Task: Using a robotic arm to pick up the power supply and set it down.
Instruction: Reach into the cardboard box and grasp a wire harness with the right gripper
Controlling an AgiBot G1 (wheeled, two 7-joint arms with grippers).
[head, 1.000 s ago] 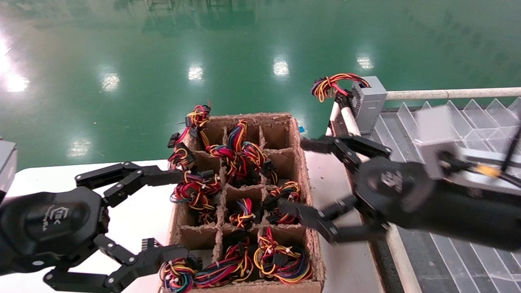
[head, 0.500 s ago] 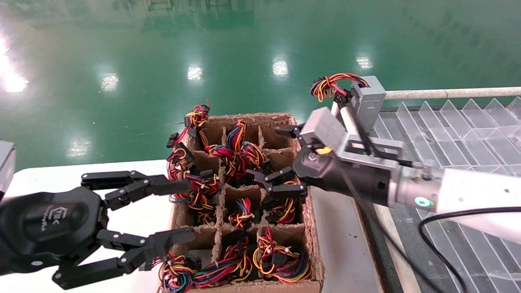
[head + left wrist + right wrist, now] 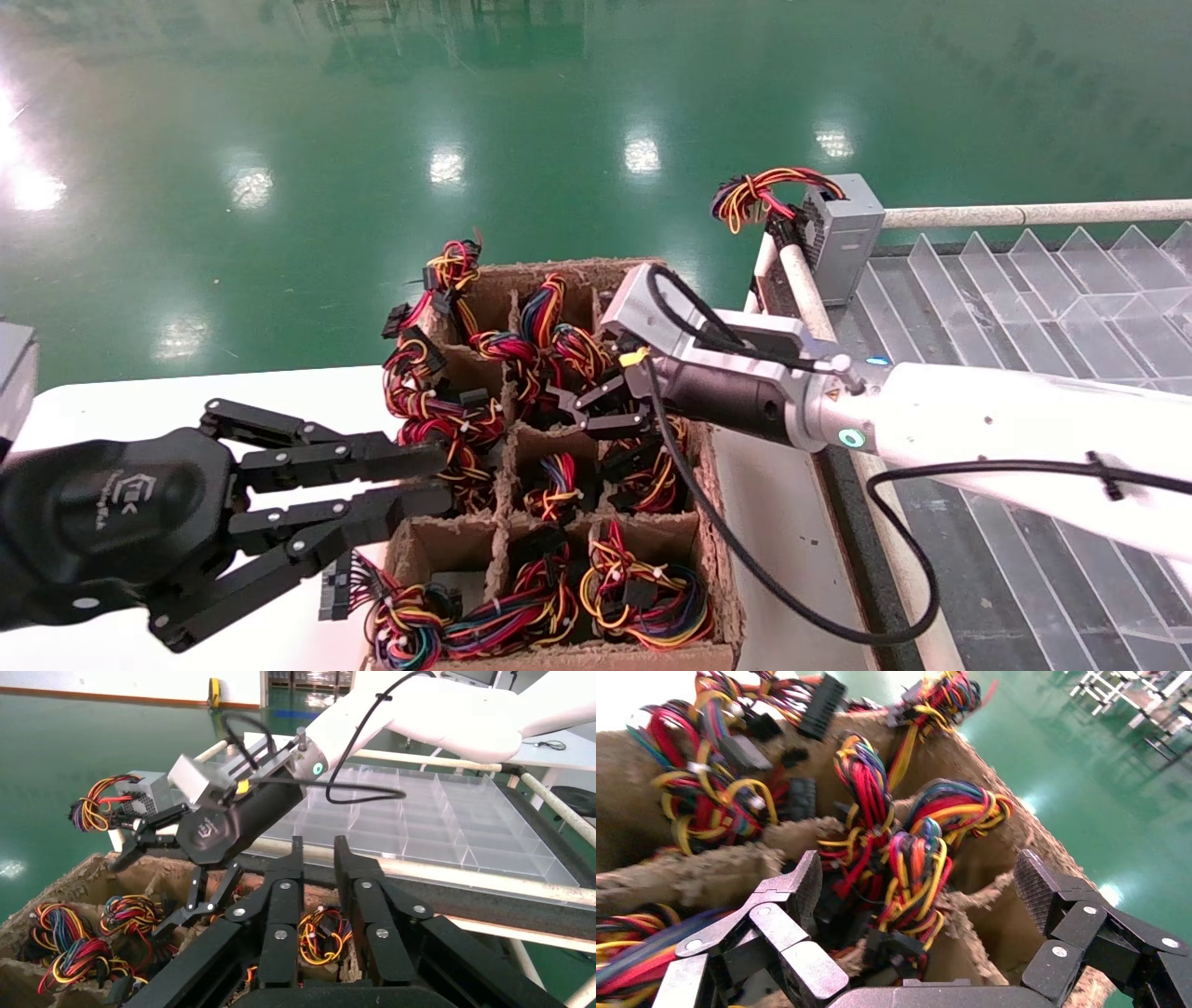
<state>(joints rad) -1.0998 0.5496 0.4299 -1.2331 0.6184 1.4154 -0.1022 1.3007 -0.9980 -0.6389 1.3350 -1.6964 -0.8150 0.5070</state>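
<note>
Carried by the white robotic arm (image 3: 1006, 415), my right gripper (image 3: 583, 412) is open and reaches into the middle cells of the brown cardboard divider box (image 3: 695, 373). In the right wrist view its fingers (image 3: 801, 885) straddle a red, yellow and orange wire bundle (image 3: 914, 871) without touching it. The bodies under the bundles are hidden in the cells. One grey power supply (image 3: 846, 238) with its wires stands on the corner of the clear tray, also in the left wrist view (image 3: 151, 797). My left gripper (image 3: 433, 477) hovers at the box's left side, empty, with only a narrow gap between its fingers.
The clear compartment tray (image 3: 1024, 280) with a white tube rail (image 3: 1024, 215) lies to the right of the box. The box stands on a white table (image 3: 307, 485). A loose black cable (image 3: 745, 568) hangs from the right wrist over the box's right wall. Green floor lies beyond.
The right arm has swung left from the tray side and brought its open gripper down into the box's middle cells. The left gripper's fingers have drawn from wide open to a narrow gap.
</note>
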